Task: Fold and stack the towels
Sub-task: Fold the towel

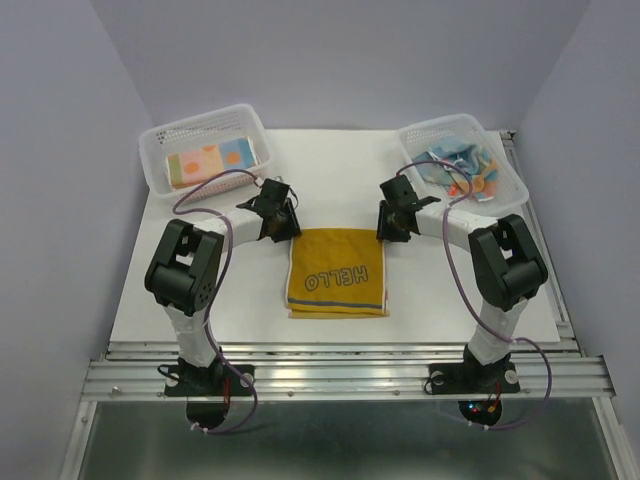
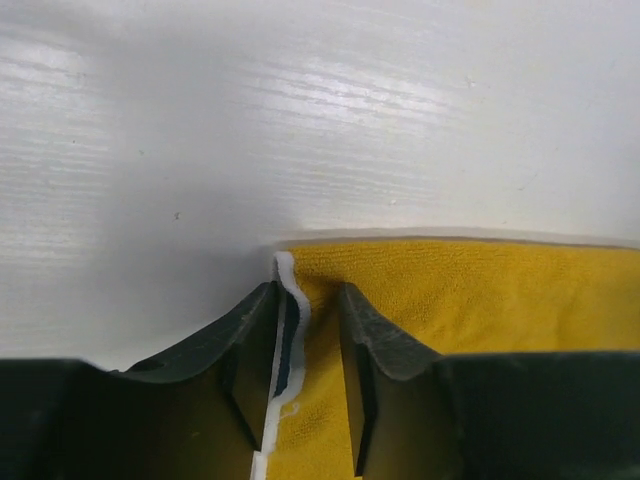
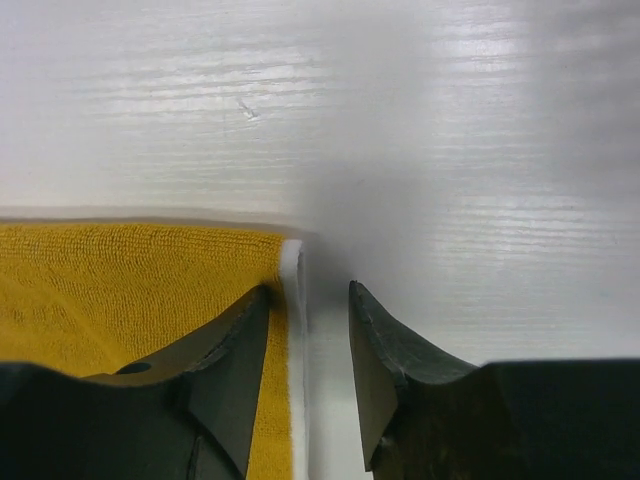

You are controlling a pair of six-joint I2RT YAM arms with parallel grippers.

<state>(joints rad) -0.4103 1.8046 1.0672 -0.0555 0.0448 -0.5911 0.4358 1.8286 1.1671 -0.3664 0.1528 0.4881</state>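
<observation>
Towel at centre of table

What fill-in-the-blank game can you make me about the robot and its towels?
1. The yellow towel has the word ____ on it.
2. The crumpled towels sit in the basket on the robot's ____ side.
3. The left gripper and the right gripper are each at a far ____ of the yellow towel.

Missing words: HELLO; right; corner.
</observation>
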